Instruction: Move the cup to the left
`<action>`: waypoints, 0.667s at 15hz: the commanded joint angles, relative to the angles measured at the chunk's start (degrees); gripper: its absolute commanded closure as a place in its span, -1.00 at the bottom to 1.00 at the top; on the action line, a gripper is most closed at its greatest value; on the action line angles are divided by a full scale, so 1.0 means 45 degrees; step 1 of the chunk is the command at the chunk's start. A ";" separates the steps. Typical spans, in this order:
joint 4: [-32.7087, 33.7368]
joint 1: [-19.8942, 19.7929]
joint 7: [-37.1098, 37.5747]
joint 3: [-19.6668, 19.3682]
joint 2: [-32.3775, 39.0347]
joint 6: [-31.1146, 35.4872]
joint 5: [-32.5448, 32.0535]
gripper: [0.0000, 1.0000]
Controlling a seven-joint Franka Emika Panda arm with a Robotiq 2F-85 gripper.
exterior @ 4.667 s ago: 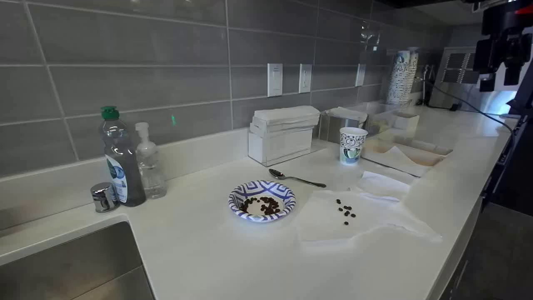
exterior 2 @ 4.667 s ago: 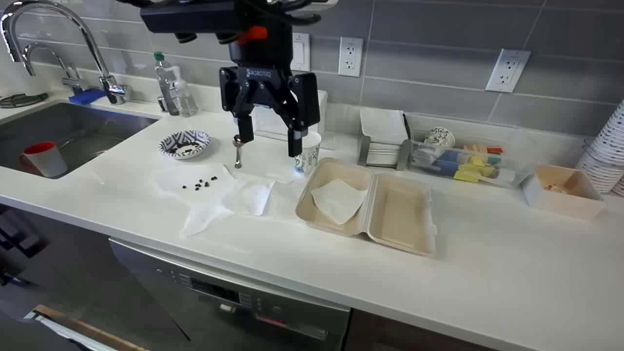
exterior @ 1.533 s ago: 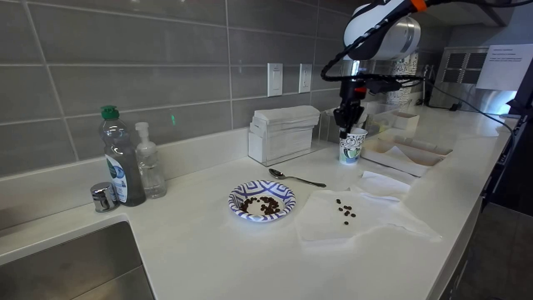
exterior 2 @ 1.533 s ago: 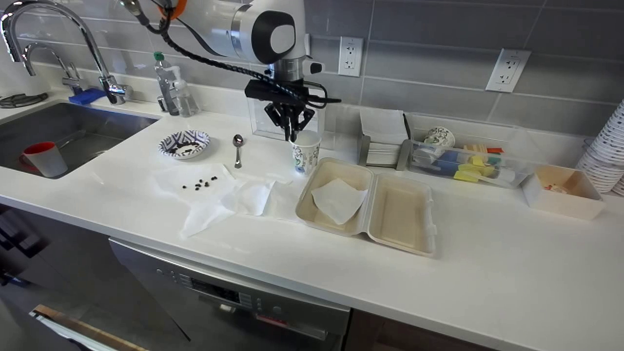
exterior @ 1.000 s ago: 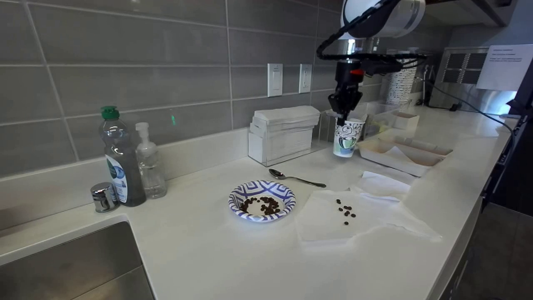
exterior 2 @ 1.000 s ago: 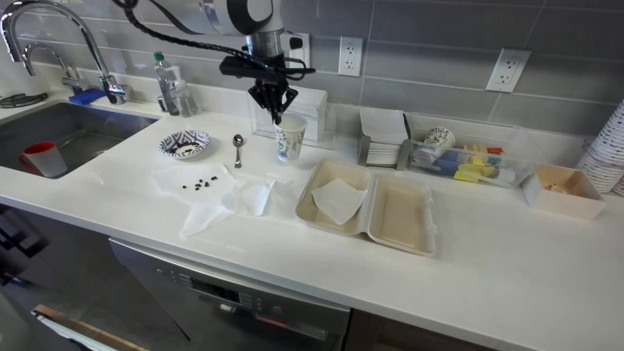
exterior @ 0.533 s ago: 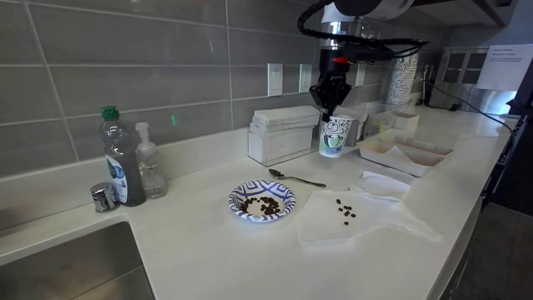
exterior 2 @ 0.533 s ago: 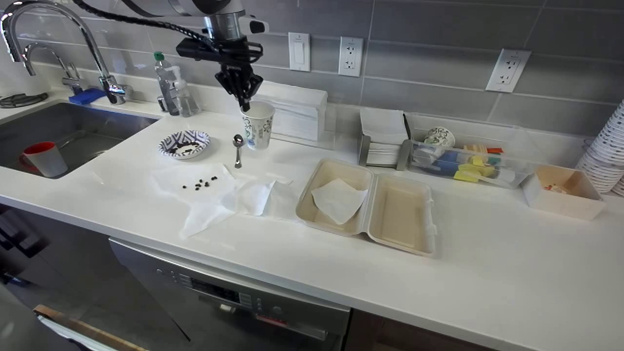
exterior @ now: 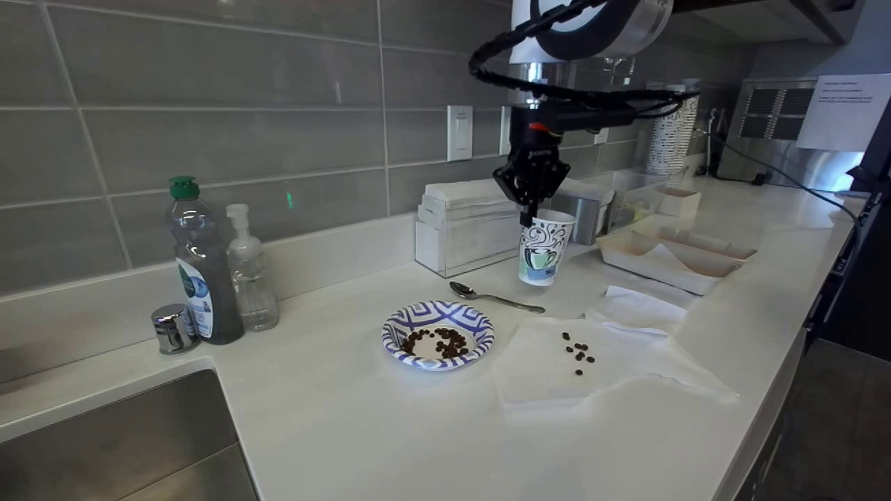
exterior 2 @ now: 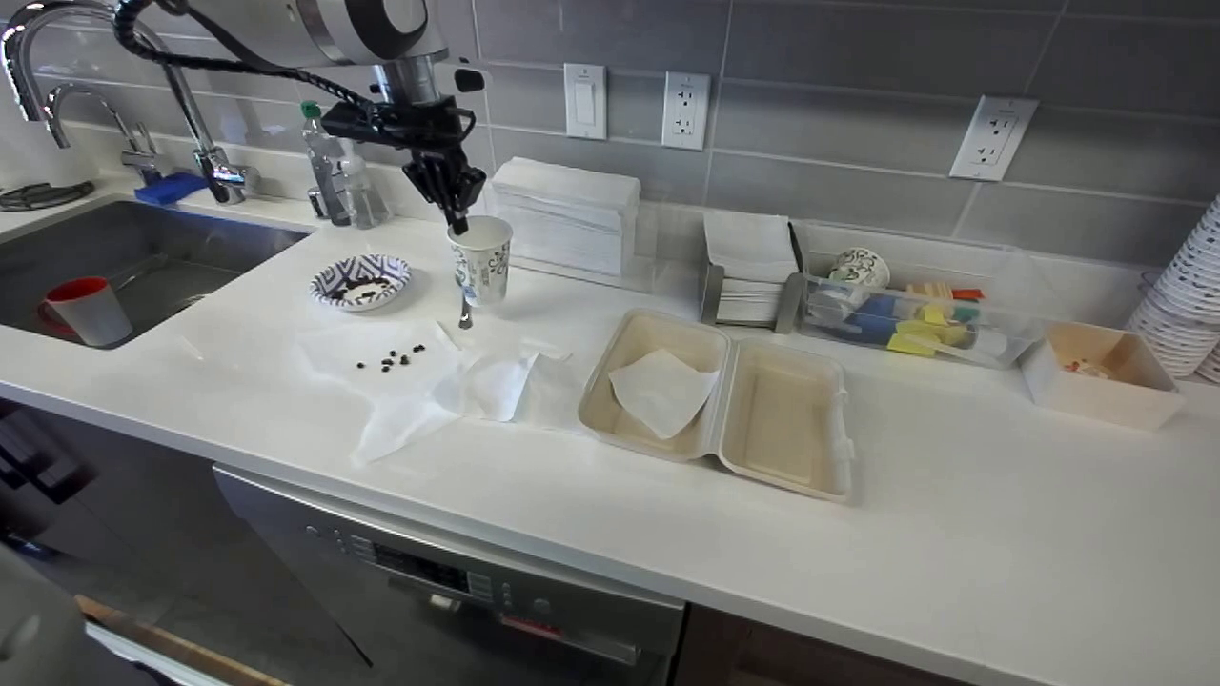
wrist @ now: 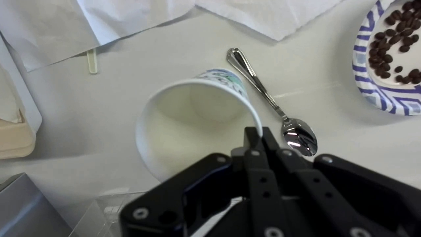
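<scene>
Cup [exterior: 545, 252], slightly tilted, below the end effector [wrist: 260, 135], rim clamped in its grip

White cup [exterior: 545, 249], dark swirls

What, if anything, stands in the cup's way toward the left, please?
Leftward in both exterior views, the spoon lies between the cup and the patterned bowl. Both look low, so a raised cup could probably clear them.
</scene>
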 commanded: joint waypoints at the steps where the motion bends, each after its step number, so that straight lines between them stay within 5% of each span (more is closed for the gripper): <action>1: 0.0195 0.0196 0.1037 -0.0109 0.0621 0.0398 -0.0640 0.98; 8: 0.0279 0.0358 0.1702 -0.0235 0.1137 0.0809 -0.1308 0.98; 9: 0.0248 0.0389 0.1738 -0.0245 0.1147 0.0858 -0.1420 0.43; 10: 0.0228 0.0395 0.1618 -0.0224 0.1131 0.0797 -0.1363 0.41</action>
